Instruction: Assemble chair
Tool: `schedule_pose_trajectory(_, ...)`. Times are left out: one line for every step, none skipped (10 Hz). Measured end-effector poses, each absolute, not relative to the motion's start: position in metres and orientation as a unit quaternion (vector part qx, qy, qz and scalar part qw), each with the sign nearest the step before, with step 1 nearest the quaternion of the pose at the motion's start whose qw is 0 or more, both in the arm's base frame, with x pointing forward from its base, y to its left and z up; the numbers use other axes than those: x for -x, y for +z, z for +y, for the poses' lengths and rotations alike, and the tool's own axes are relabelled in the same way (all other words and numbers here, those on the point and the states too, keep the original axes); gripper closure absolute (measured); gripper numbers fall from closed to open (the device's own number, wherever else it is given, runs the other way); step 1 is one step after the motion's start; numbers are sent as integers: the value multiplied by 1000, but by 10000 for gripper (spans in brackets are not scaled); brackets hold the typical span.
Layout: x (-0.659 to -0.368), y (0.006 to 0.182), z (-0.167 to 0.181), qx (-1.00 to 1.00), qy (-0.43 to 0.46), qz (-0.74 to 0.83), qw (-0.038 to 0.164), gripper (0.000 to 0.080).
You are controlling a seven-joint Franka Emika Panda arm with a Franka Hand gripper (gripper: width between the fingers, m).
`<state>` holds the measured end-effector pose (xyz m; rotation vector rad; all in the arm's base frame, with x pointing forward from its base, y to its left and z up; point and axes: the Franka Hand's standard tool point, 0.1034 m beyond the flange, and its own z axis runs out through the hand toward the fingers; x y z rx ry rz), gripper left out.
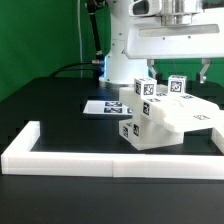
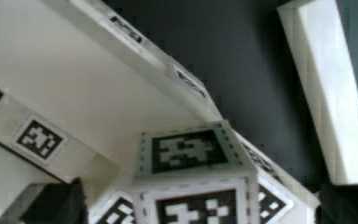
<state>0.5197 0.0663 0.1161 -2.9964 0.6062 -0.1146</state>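
The chair (image 1: 165,118) stands partly put together in the middle of the black table: a white flat seat with blocky tagged pieces on and under it. Two tagged blocks stick up at its top. My gripper (image 1: 177,72) hangs just above one of them, open, with one dark finger (image 1: 152,70) on each side and a gap to the block. In the wrist view the same tagged block (image 2: 194,185) fills the space between the fingers (image 2: 43,205), and the flat white seat (image 2: 87,90) stretches away behind it.
A long low white border rail (image 1: 100,158) runs along the table's front and turns back on the exterior view's left; it also shows in the wrist view (image 2: 327,90). The marker board (image 1: 103,107) lies flat beside the chair on the exterior view's left. The robot's base stands behind.
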Motion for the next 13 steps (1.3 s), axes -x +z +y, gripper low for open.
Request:
schedule_pose_trajectory(-520,116,66,980,-38,193,41,150)
schedule_pose_trajectory(-520,116,66,980,-38,189,41,150)
schedule_pose_trajectory(-520,116,66,980,-38,190,41,239)
schedule_pose_trajectory(-520,116,66,980,-38,190,41,399)
schedule_pose_trajectory(-520,116,66,979,-37,197,42,399)
schedule_pose_trajectory(-520,116,66,977,-37,206,42,515)
schedule_pose_trajectory(-520,116,66,977,-37,208,42,515)
schedule_pose_trajectory(-520,116,67,969,-36,240,44,515)
schedule_pose_trajectory(-520,116,67,958,-34,280,46,515)
schedule_pose_trajectory(-520,116,67,948,-32,312,47,515)
schedule_pose_trajectory(-520,116,67,938,-31,342,48,515)
schedule_pose_trajectory(-520,116,67,928,-29,369,50,515)
schedule_pose_trajectory(-520,117,67,911,-27,409,52,515)
